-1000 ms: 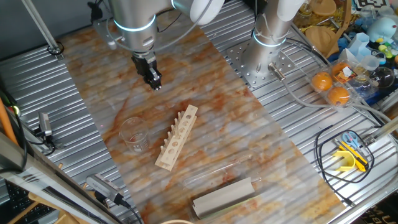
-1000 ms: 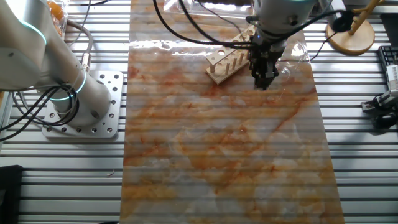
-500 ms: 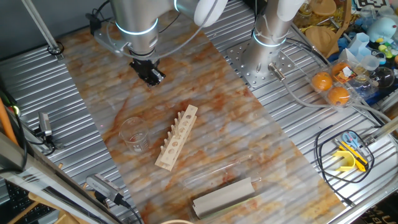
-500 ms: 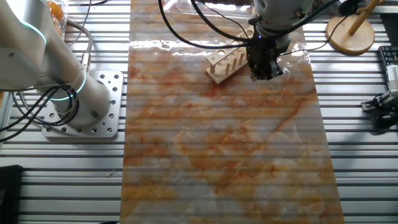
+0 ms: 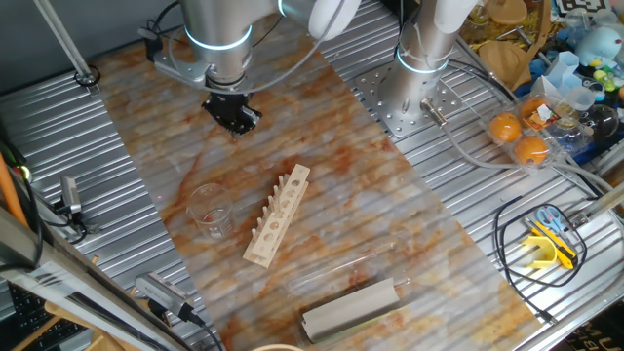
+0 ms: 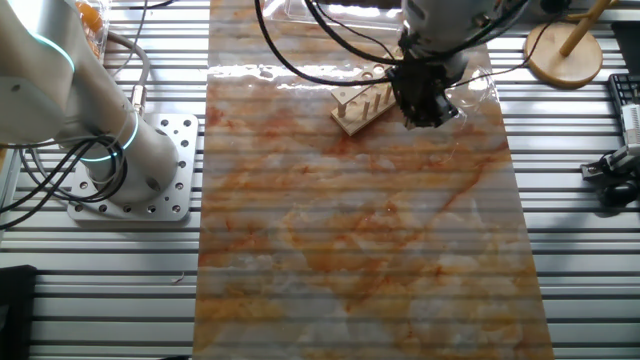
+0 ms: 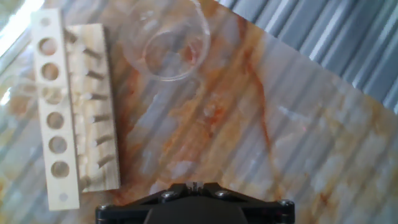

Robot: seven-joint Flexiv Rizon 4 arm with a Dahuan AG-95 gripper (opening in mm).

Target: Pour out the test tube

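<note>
Gripper (image 5: 234,119), jaws closed, hangs upper left holding nothing visible, so locating, grasping and pouring the test tube into beaker (image 5: 210,210) remain

A ribbed metal tabletop (image 5: 58,127) carries an orange-veined marbled mat (image 5: 322,127); clutter, perhaps toys (image 5: 595,44), crowds the edge beyond the mat.

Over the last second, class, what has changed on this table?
Only the arm moved: the gripper twisted in place and closed, its fingers taking or releasing nothing. The rack, the beaker and the long clear tube stayed put.
</note>
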